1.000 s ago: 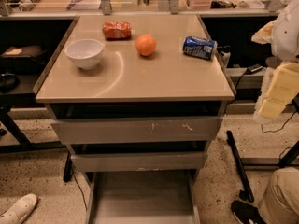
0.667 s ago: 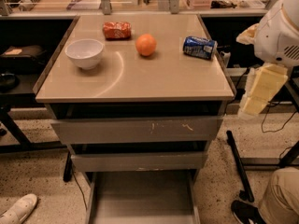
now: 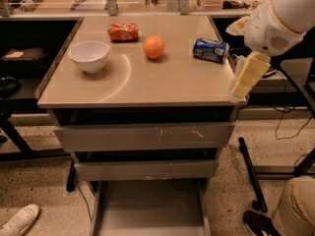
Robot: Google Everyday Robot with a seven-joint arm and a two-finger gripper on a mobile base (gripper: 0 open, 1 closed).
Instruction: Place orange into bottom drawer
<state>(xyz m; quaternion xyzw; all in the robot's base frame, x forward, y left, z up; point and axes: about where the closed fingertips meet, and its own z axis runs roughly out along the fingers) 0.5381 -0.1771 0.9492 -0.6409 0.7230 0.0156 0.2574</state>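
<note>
The orange (image 3: 154, 47) sits on the tan tabletop (image 3: 167, 82), at the back middle, between a red snack bag and a blue can. The bottom drawer (image 3: 147, 208) is pulled out at floor level below the table front, and its flat grey floor shows nothing in it. My gripper (image 3: 247, 77) hangs from the white arm (image 3: 278, 18) at the table's right front corner, to the right of and nearer than the orange, well apart from it. It holds nothing that I can see.
A white bowl (image 3: 89, 56) stands at the table's left. A red snack bag (image 3: 123, 31) lies at the back and a blue can (image 3: 210, 49) lies on its side at the right. The two upper drawer fronts (image 3: 147, 136) each have a dark gap above them. A shoe (image 3: 17, 222) and a person's leg (image 3: 293, 210) are on the floor.
The arm has swung in from the right edge of the view, leftward and up, to the table's right front corner. The orange and the other things have not moved.
</note>
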